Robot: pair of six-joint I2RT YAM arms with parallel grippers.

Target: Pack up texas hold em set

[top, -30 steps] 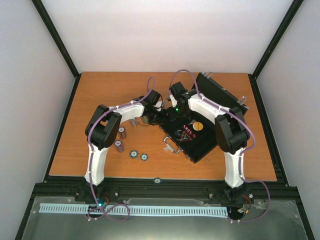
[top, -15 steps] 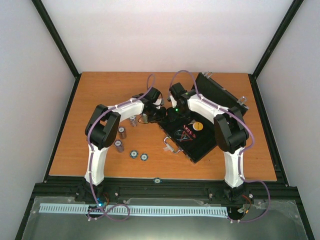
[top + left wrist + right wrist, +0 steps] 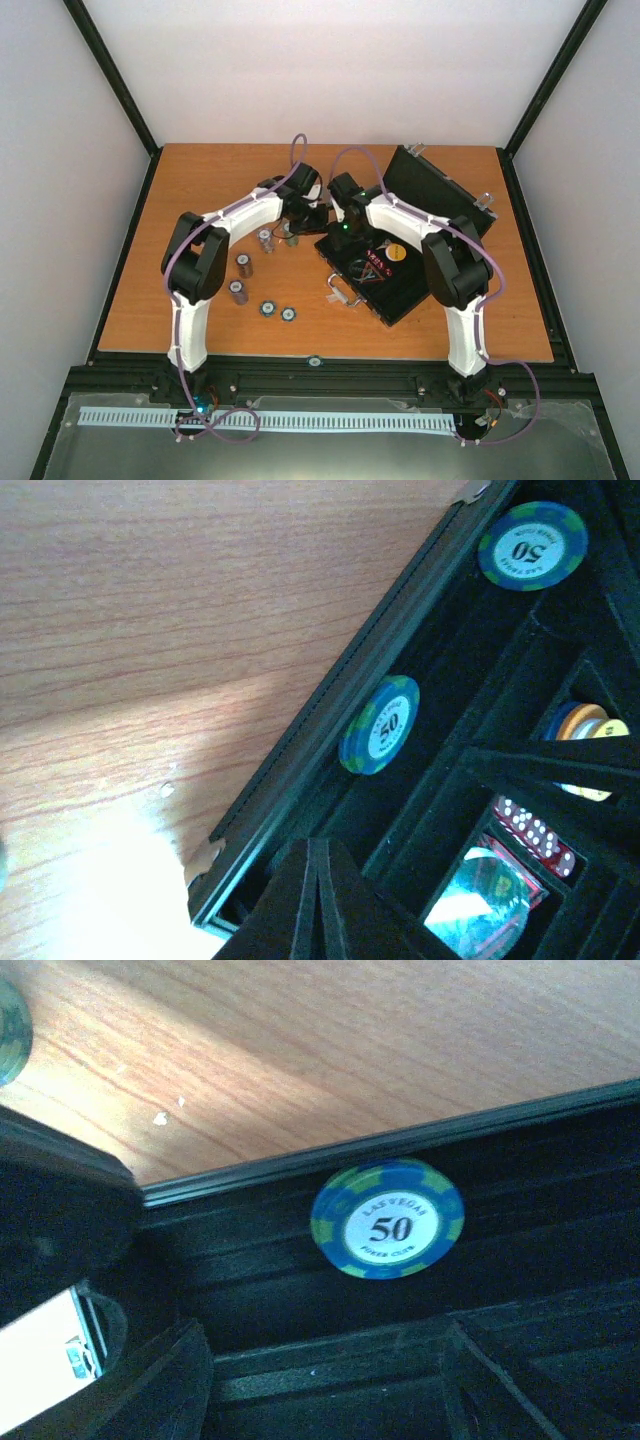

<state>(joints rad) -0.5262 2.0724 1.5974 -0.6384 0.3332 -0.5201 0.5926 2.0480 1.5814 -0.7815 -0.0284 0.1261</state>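
The black case [image 3: 400,292] lies open on the right of the table, its lid [image 3: 432,186] standing up behind it. Over the case's far left corner my left gripper [image 3: 312,218] and right gripper [image 3: 338,230] sit close together. In the left wrist view the left gripper [image 3: 316,900] is shut with nothing in it, above the case's edge slot, where a blue-green 50 chip [image 3: 380,725] leans. Red dice [image 3: 535,835] and orange chips [image 3: 585,730] fill nearby compartments. The right gripper [image 3: 325,1390] stands open and empty over the slot, just short of a 50 chip [image 3: 388,1218].
On the wood left of the case stand four small chip stacks [image 3: 243,266], with two flat chips [image 3: 268,308] nearer the front. A silver handle [image 3: 345,293] sticks out from the case's near side. The enclosure walls rise at the back and sides.
The left wrist has shifted slightly toward the back left, still near the case's far left corner. The left arm has lifted a little. The right jaws have widened very slightly.
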